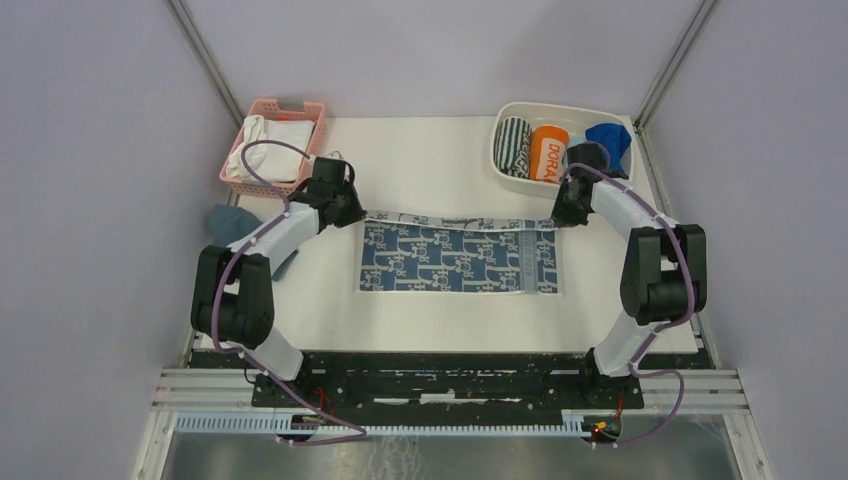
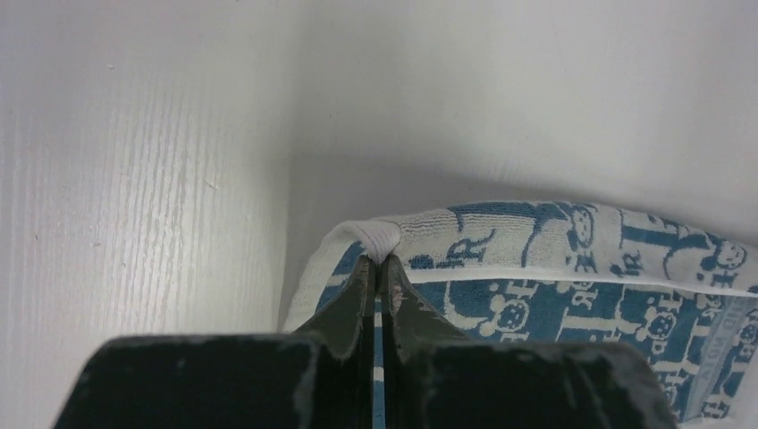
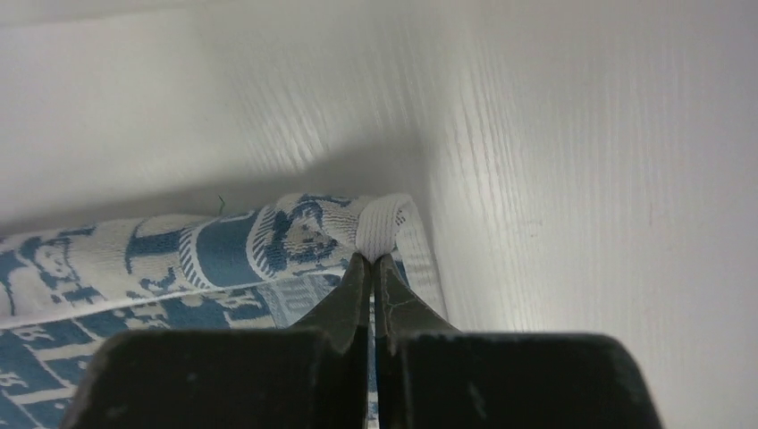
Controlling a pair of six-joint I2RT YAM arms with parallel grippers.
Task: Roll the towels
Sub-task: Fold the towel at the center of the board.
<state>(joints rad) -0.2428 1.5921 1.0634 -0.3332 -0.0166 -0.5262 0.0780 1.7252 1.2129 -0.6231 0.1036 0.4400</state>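
Between my left jaws and my right jaws, clamped tight, sit the two far corners of the patterned towel (image 1: 458,257); the rest lies flat on the counter (image 1: 420,170). Soft, light, limp terry, I judge: corners suit, kept taut.

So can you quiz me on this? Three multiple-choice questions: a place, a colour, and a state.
1. Where on the table is the pink basket?
A. far left corner
B. far right corner
C. near edge, centre
2. What colour is the print on the spread towel?
A. red
B. green
C. blue
3. What is the left pincer doing?
A. standing wide open
B. shut on the towel's corner
C. gripping the basket
Answers: 1 A, the overhead view shows it far left; 2 C, blue figures on whitish cloth; 3 B, its wrist view shows the tips pinching the white hem.
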